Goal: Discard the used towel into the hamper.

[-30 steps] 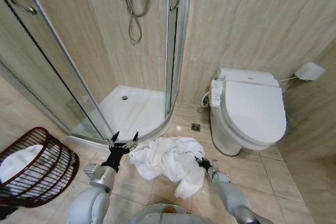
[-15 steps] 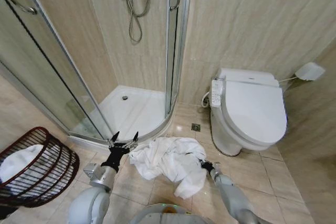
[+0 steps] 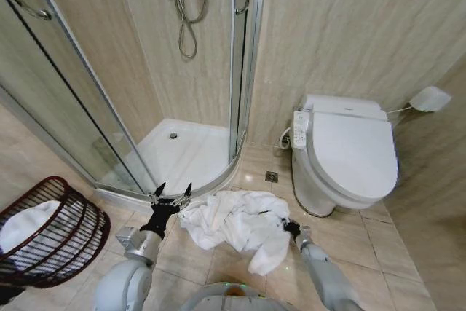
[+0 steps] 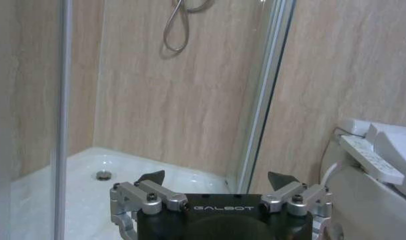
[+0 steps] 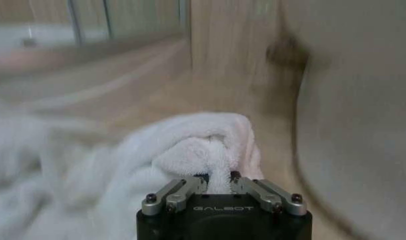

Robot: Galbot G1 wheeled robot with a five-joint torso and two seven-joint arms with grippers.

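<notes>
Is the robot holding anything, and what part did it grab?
The right gripper pinches a bunched fold at the white towel's edge nearest the toilet. The left gripper is open and holds nothing.

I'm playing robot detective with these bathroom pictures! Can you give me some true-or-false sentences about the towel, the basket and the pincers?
1. The right pincer is pinching the white towel. True.
2. The towel is inside the hamper. False: it lies on the floor by the shower.
3. The left pincer is open, holding nothing. True.
4. The toilet lid is up. False: it is down.
5. The hamper is empty. False: something white lies inside.
</notes>
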